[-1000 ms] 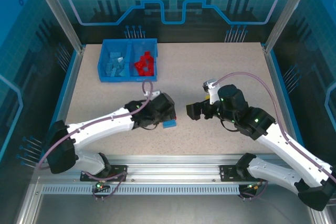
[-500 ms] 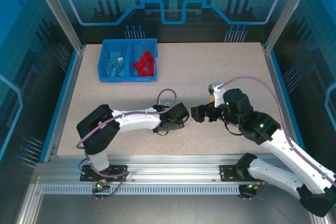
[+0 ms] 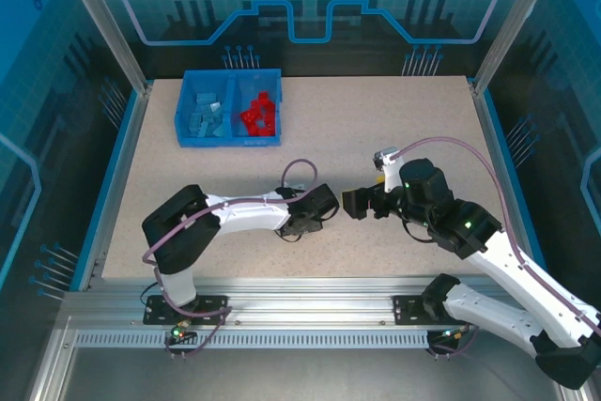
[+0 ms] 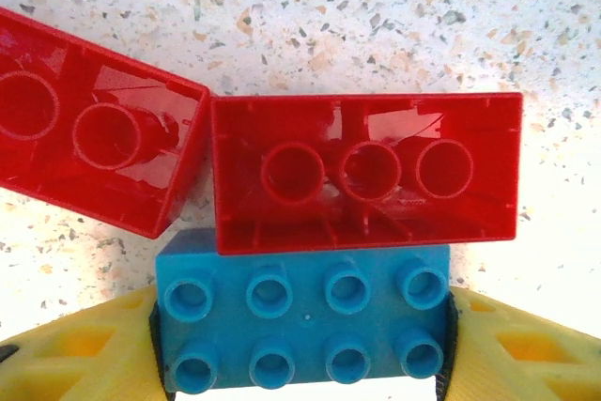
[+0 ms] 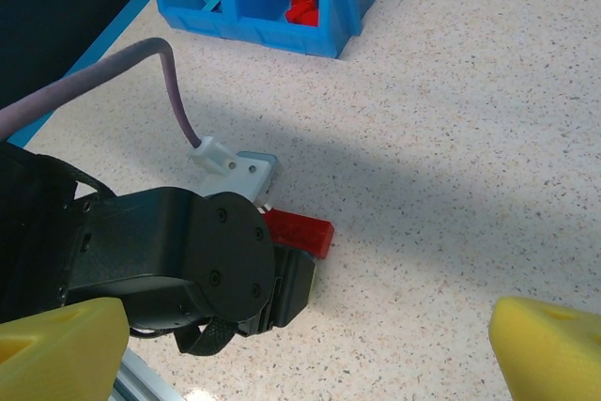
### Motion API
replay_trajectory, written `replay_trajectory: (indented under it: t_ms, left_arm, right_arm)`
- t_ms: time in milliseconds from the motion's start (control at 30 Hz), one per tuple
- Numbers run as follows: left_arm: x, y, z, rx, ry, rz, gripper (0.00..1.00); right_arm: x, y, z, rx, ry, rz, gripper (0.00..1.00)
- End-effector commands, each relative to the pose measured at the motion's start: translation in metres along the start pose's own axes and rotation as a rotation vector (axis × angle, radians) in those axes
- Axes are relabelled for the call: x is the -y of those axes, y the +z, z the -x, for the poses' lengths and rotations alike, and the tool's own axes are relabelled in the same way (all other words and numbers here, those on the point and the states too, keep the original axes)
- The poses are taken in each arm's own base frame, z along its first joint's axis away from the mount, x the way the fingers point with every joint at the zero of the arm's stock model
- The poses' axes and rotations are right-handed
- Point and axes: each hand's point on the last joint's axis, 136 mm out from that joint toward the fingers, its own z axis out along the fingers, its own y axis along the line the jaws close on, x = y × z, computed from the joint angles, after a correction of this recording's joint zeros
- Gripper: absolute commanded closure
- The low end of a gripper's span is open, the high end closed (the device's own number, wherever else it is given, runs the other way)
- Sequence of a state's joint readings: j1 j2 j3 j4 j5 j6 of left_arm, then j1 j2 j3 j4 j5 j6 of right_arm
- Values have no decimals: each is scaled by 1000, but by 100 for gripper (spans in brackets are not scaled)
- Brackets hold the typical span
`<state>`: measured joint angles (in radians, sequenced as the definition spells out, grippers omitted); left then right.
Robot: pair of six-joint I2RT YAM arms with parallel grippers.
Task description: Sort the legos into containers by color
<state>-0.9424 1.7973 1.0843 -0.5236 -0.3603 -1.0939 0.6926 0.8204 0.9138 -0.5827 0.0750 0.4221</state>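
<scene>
Left end effector point(image 4: 302, 363): clenched on a blue lego point(image 4: 300, 326), yellow fingers point(image 4: 66, 354) on both short sides.
Blue lego: studs up, near middle of bench point(image 3: 394, 129).
Red legos point(image 4: 366, 171): 2, upside down on bench, right next to blue one.
Right end effector point(image 3: 351, 202): released, fingers wide apart, just right of left one.
Bin point(image 3: 228, 140): far left; lt blue legos in left part, red in right part.

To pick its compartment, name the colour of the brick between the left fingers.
Blue brick; clearest in left wrist view.
</scene>
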Motion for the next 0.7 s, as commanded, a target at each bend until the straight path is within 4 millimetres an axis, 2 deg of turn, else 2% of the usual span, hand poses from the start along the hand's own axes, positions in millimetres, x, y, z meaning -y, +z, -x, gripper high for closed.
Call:
replay_trajectory:
  t_ms: [0, 100, 200, 300, 367, 467, 667]
  left_arm:
    - [4, -29, 14, 36, -18, -71, 48]
    - [6, -61, 37, 119, -11, -106, 48]
    - [6, -92, 70, 208, -2, -129, 47]
    - [-6, -111, 108, 285, -13, -121, 47]
    - [-21, -120, 140, 342, -38, -101, 47]
    - [-46, -125, 186, 421, -84, -83, 47]
    - [-117, -101, 286, 471, -302, -6, 47]
  right_arm:
    - [-8, 3, -1, -8, -1, 58, 0]
    - [-21, 4, 1, -4, -11, 126, 0]
    - [-27, 6, 3, -4, -11, 160, 0]
    - [-26, 7, 4, -1, -5, 155, 0]
    - [-24, 7, 4, -5, -1, 143, 0]
    - [-21, 7, 2, -6, 7, 128, 0]
    - [-20, 6, 2, 0, 16, 122, 0]
